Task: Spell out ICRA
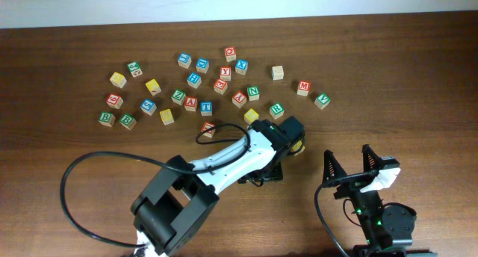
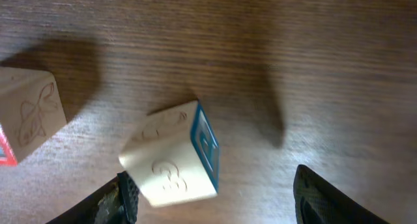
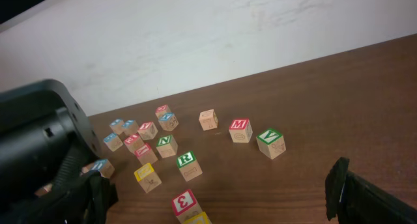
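Your left gripper (image 2: pixel 214 185) stands partly open astride a blue-faced block (image 2: pixel 172 155) without clamping it. The left finger (image 2: pixel 124 198) touches one corner and the right finger (image 2: pixel 319 198) is well apart from it. The block sits skewed to the jaws, so expect a squeeze from here to spin or shove it rather than seat it flat. That could knock the neighbour (image 2: pixel 29 113) just beside it. The bigger worry is that the only coloured face showing is blue, none of the colours you want, and its letter is unreadable, so this may be the wrong block. The R (image 1: pixel 276 108) lies just beyond that gripper toward the far edge, untouched, and what reads as the A (image 1: pixel 191 104) sits mid-table in the thick of the scatter. The C and I are too small to pick out, and no row is laid out yet. Watch the cable (image 1: pixel 112 153): a small loop of it lies just beside a red block (image 1: pixel 208 128), and a swing of the arm could drag that block. Your right gripper (image 1: pixel 346 154) is wide open and empty near the near edge, toward the right corner. The table (image 1: pixel 418 78) is dark, smooth wood grain, which probably lets blocks slide. A plain white wall (image 3: pixel 228 28) rises past its far edge.
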Controlling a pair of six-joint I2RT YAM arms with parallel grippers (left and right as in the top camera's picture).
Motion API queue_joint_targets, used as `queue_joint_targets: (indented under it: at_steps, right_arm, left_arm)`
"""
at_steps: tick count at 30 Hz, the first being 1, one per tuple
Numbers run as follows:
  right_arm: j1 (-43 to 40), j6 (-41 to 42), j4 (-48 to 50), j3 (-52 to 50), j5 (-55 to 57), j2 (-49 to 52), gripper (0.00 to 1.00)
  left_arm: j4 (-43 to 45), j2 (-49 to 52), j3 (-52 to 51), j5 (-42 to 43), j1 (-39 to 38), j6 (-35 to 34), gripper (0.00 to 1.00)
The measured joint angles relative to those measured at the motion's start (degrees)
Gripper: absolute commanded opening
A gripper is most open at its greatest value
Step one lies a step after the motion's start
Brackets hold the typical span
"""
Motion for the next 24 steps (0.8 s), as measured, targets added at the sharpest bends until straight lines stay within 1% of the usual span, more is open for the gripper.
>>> queue_joint_targets:
  at_steps: [4,6,8,12,16,19,20,21,24]
  right_arm:
    - [0.00,0.02,0.00,0.00,0.00,0.00,0.98]
    - [0.00,0.02,0.00,0.00,0.00,0.00,0.98]
    - [0.00,0.04,0.00,0.00,0.00,0.00,0.98]
    - [0.00,0.00,0.00,0.00,0.00,0.00,0.98]
    - [0.00,0.02,0.00,0.00,0.00,0.00,0.98]
    - [0.00,0.02,0.00,0.00,0.00,0.00,0.98]
    - [0.00,0.02,0.00,0.00,0.00,0.00,0.98]
    - [0.00,-0.02,0.00,0.00,0.00,-0.02,0.98]
    - [0.00,0.02,0.00,0.00,0.00,-0.02,0.98]
  left_arm:
    - [0.02,0.31,0.00,-0.81,0.00,-0.17,0.68]
    - [0.02,0.31,0.00,-1.31,0.00,-0.20,0.59]
    - [0.04,0.31,0.00,-2.47,0.00,-0.52,0.54]
    - [0.33,0.31,0.00,-4.72,0.00,-0.59,0.53]
    - [1.99,0.31,0.00,-5.35,0.00,-0.68,0.45]
    - [2.45,0.35,0.00,-5.51,0.00,-0.63,0.44]
    - [2.47,0.35,0.00,-5.51,0.00,-0.61,0.42]
    - [2.45,0.35,0.00,-5.51,0.00,-0.61,0.38]
    - [2.47,0.35,0.00,-5.53,0.00,-0.57,0.37]
